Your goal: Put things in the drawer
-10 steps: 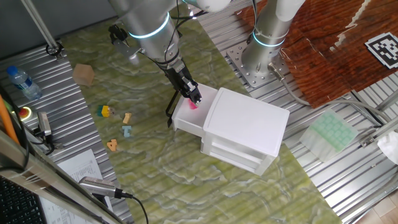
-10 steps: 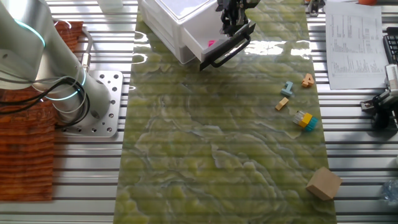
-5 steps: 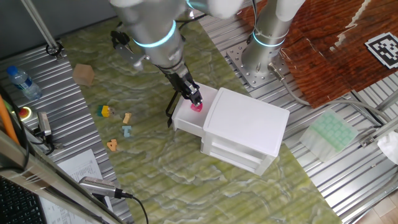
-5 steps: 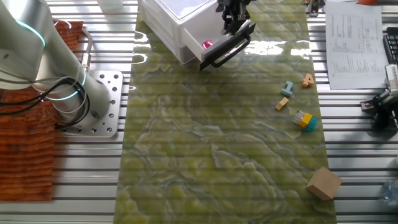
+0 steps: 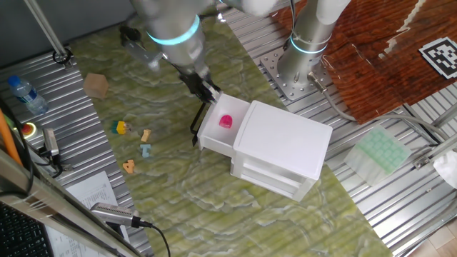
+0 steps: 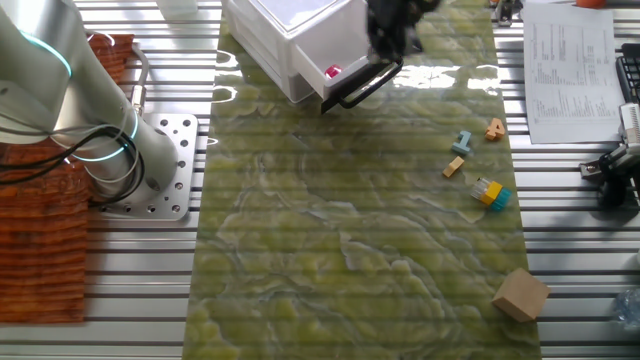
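Inside the open drawer (image 5: 213, 133) lies a roundish magenta-pink piece (image 5: 226, 122).

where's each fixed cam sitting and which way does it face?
One fixed view: high, on the paper-and-keyboard side, angled down across the mat at the white cabinet; arm, base and gripper show.
The other fixed view: near overhead from the opposite side, cabinet at top; arm base left, gripper top.
Shared: drawer, pink piece, loose toys.

A tan wooden block (image 5: 96, 85) is being seen near the mat's edge, a water bottle (image 5: 27, 94) is standing at the table's corner, and printed papers (image 6: 566, 68) are resting along the edge.
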`<state>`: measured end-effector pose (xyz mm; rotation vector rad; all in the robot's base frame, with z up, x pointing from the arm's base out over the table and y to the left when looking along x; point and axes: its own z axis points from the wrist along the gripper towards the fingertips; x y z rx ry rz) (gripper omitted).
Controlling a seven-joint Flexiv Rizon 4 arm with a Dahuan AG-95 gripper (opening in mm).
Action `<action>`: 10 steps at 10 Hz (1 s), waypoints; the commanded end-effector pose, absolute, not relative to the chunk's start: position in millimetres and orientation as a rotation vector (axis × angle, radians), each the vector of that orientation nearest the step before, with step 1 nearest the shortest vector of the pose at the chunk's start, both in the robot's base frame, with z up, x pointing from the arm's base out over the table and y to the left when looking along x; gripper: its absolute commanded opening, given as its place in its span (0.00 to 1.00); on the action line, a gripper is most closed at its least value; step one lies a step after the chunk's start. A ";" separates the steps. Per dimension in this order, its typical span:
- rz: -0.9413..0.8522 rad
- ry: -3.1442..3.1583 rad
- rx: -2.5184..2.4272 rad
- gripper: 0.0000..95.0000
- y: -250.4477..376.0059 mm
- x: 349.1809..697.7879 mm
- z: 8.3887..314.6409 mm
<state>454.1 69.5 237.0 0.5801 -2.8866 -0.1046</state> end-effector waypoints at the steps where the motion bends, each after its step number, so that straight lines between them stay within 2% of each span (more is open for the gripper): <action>1: -0.096 -2.872 0.637 0.00 46.5 477.1 230.2; 5: -0.136 -2.841 0.763 0.00 39.4 488.1 194.6; 8: -0.188 -2.850 0.756 0.00 52.9 473.2 173.8; 10: -0.220 -2.833 0.784 0.00 55.8 462.9 171.1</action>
